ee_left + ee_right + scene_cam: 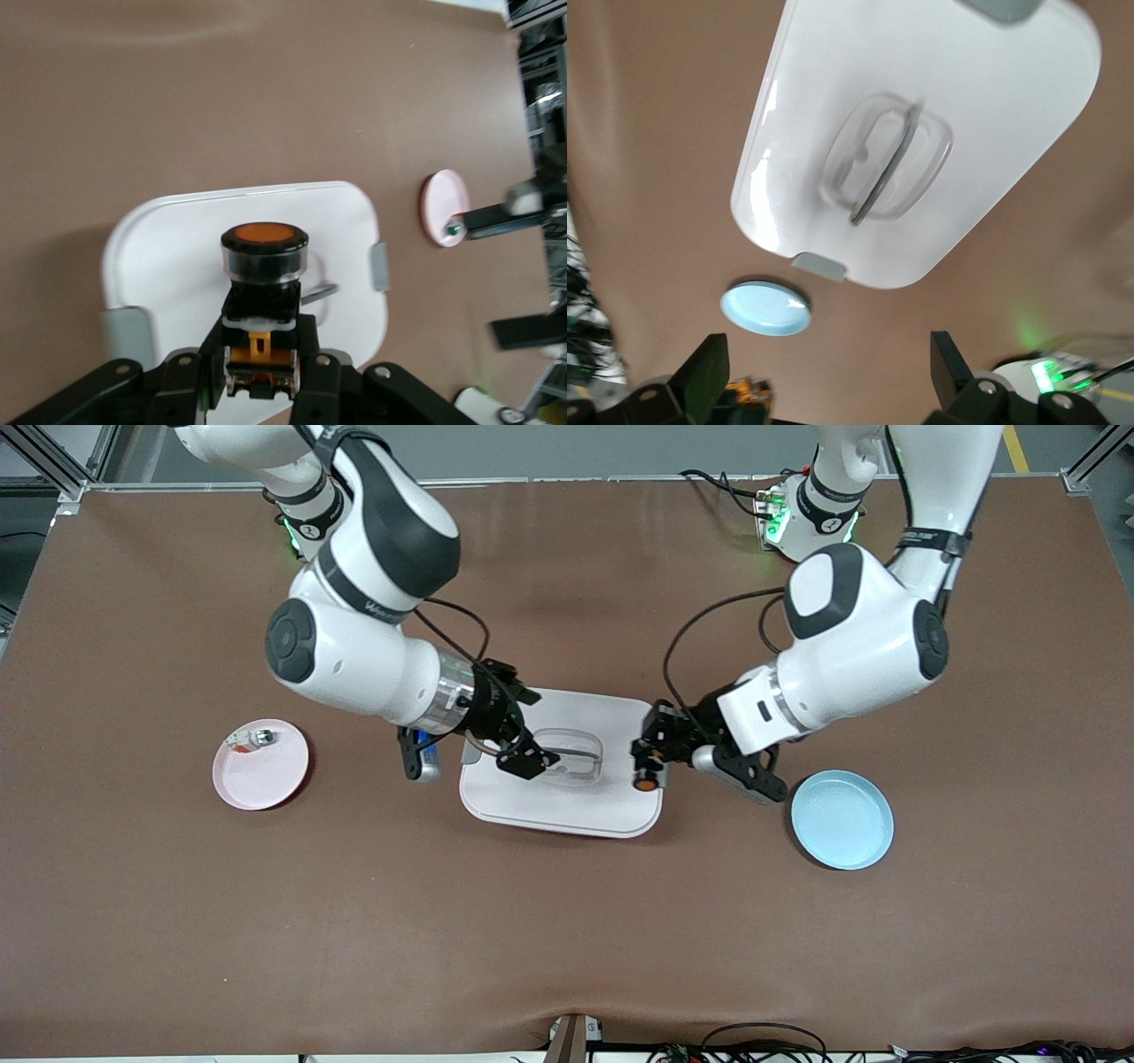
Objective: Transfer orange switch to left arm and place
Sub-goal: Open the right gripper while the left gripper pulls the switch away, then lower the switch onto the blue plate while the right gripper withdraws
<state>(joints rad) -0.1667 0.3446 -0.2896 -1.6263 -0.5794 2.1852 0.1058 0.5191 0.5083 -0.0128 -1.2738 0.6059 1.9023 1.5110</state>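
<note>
Nearest you sits the blue plate (pixel 842 819) at the left arm's end of the table (pixel 567 921), with the box (pixel 562 766) mid-table beside it. Your left gripper (pixel 647 766) has its jaws clamped on the orange switch (pixel 646 782), held over the box's edge. Right gripper (pixel 528 755) hangs over the box lid, jaws spread and empty.

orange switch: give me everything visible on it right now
The orange switch is a stubby push-button: round orange cap in a black ring on a clear collar, black body, orange-tan tab at its base. It looks like plastic. The left end effector is shut on its base, holding it in the air over the edge of the white box toward the left arm's end.
</note>
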